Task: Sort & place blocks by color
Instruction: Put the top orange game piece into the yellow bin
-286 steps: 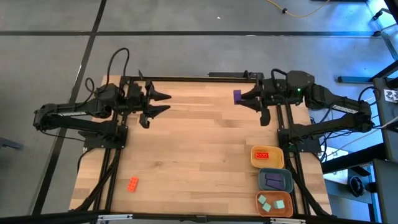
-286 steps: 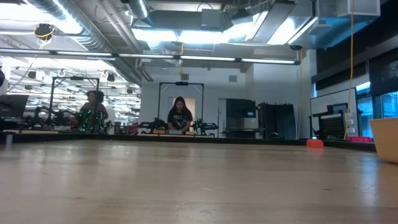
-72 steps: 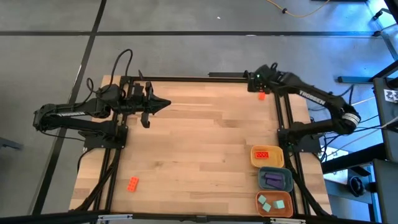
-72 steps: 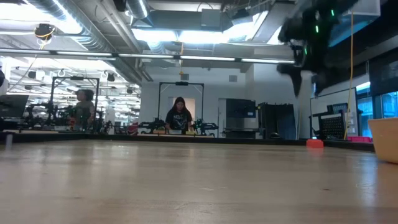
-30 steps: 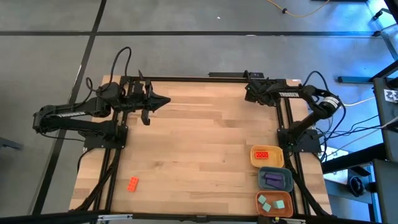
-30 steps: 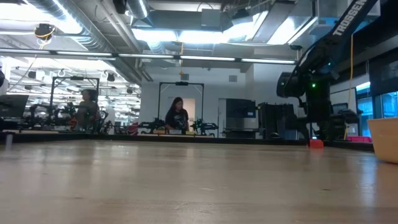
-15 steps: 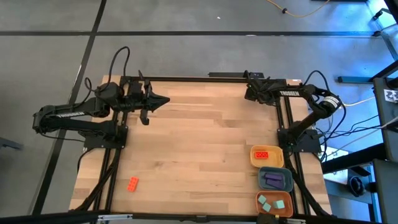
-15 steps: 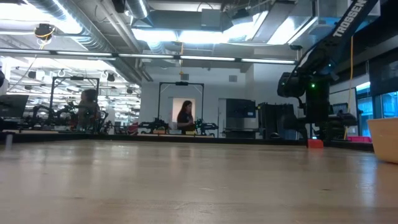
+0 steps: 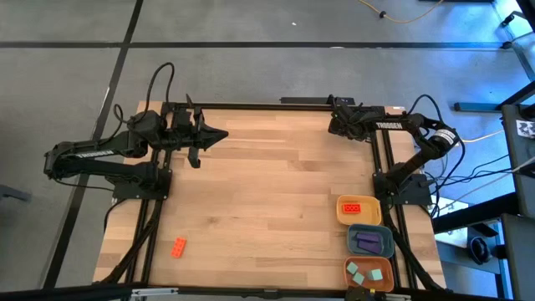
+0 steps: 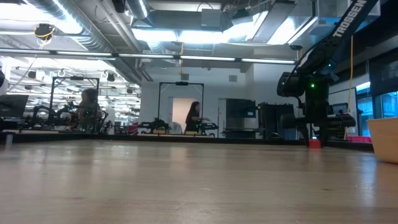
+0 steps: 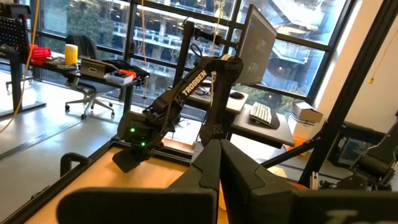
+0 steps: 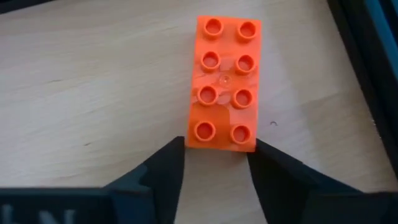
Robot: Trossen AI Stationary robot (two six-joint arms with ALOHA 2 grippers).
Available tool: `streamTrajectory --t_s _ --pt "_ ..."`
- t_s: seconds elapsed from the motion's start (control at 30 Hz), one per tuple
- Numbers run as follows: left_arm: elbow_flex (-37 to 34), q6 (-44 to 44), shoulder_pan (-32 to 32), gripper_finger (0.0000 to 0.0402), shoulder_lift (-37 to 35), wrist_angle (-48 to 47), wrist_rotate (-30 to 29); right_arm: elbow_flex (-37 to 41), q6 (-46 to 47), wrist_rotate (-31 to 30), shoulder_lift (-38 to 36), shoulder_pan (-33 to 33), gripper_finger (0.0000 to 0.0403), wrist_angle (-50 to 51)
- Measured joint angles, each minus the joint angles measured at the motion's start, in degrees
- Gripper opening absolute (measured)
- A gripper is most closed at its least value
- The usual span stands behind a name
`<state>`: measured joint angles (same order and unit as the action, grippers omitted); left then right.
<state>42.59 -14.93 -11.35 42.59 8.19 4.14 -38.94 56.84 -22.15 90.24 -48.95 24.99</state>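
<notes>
I see the right gripper (image 12: 214, 152) at the table's (image 9: 276, 192) far right corner, fingers apart, flanking the near end of an orange-red block (image 12: 224, 82) lying flat on the wood. The left gripper (image 9: 219, 135) waits at far left, fingers together.

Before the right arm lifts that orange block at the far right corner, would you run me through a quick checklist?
1. Right gripper straddles the orange block: ok, a finger either side of its near end.
2. Fingers clamped on the block: cannot tell; contact is not clear.
3. Block flat on the table, studs up: ok.
4. Yellow tray with the red block has room: ok.
5. Left gripper shut, waiting at the far left: ok.
6. Orange block near the front left unsorted: not ok.
</notes>
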Motion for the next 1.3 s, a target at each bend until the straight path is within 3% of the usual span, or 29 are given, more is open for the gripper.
streamTrajectory --t_s 0.4,0.63,0.87,1.03,1.13,1.3 --pt "0.0 0.01 0.0 0.0 0.0 -0.01 0.0 -0.02 -0.21 0.37 -0.02 0.37 0.0029 1.58" --pt "0.0 0.0 0.01 0.0 0.0 -0.02 0.0 0.04 -0.13 1.09 -0.57 1.92 0.0007 2.36" --pt "0.0 0.31 0.02 0.0 0.0 -0.01 0.0 0.24 -2.35 3.84 -4.23 5.78 0.0044 5.6" --pt "0.0 0.34 0.02 0.0 0.02 0.0 0.0 0.22 -8.88 5.98 -8.16 8.73 0.0101 5.82" --pt "0.0 0.31 0.02 0.0 0.02 -0.02 0.0 0.22 -13.77 10.75 -11.65 8.64 0.0151 4.95" --pt "0.0 0.32 0.02 0.0 0.02 0.0 0.0 -3.25 -25.54 26.16 -15.12 6.71 0.0243 5.35"
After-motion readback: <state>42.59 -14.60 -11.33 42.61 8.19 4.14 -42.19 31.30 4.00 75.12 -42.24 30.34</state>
